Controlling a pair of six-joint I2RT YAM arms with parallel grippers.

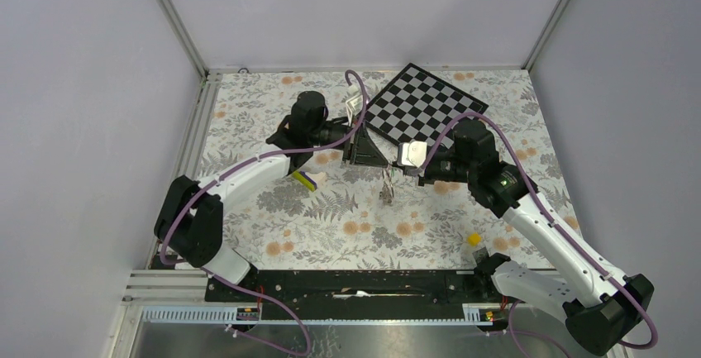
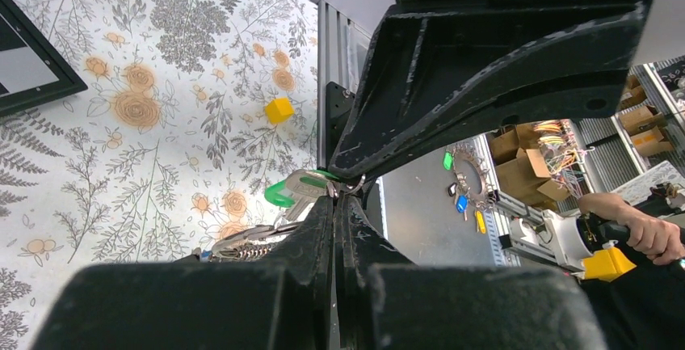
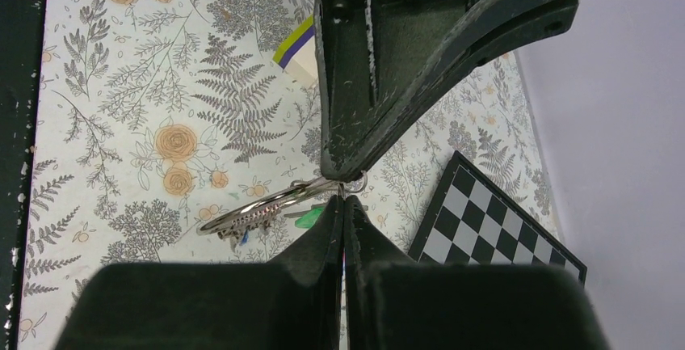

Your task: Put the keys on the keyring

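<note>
The keyring (image 3: 257, 209), a thin silver ring, hangs in mid-air between both grippers above the floral table; it also shows in the top view (image 1: 386, 186) and the left wrist view (image 2: 242, 239). My right gripper (image 3: 343, 196) is shut on its rim, with a small silver loop at the tips. My left gripper (image 2: 341, 196) is shut at the green key (image 2: 292, 191), pinching its metal end beside the same small loop. The green key also shows under the ring in the right wrist view (image 3: 310, 219). A blue key head (image 3: 242, 237) peeks below the ring. The black key is hidden.
A checkerboard (image 1: 422, 106) lies at the back of the table, just behind the grippers. The yellow-white-purple wedge block (image 1: 304, 179) lies under the left arm. A small yellow cube (image 1: 474, 239) sits by the right arm's base. The table's metal rail (image 2: 327, 83) runs along the near edge.
</note>
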